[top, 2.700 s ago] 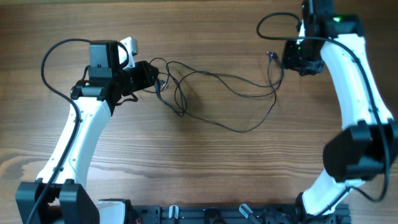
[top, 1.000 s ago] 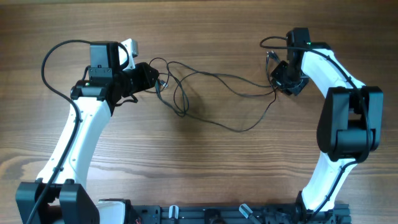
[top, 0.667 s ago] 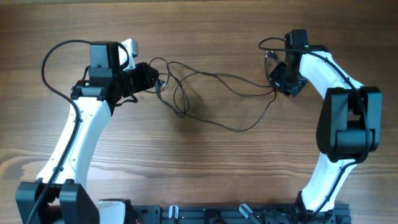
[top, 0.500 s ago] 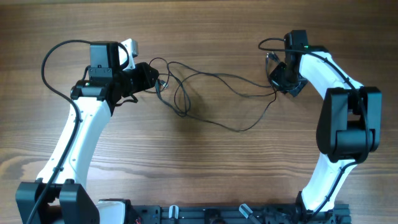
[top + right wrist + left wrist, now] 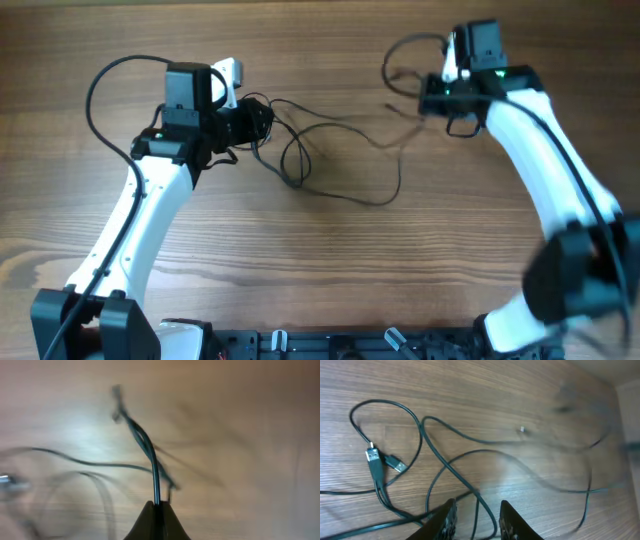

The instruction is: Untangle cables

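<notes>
Fingers of the right gripper [image 5: 156, 508] pinch one strand of the cables [image 5: 372, 455], whose tangle lies leftward, below the spread, nearer left gripper [image 5: 476, 520].

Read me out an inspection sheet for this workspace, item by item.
Surface: wooden table, bare grain.
Job's things: thin black cables strung in loose loops between both arms; plug ends lying by the left claw.
Clutter: nothing seen.
Grippers: left claw open, nothing between its fingers; right claw shut on cables.
Cables: thicker black lead arcs off the left arm.
Surroundings: dark rail at the near edge.
</notes>
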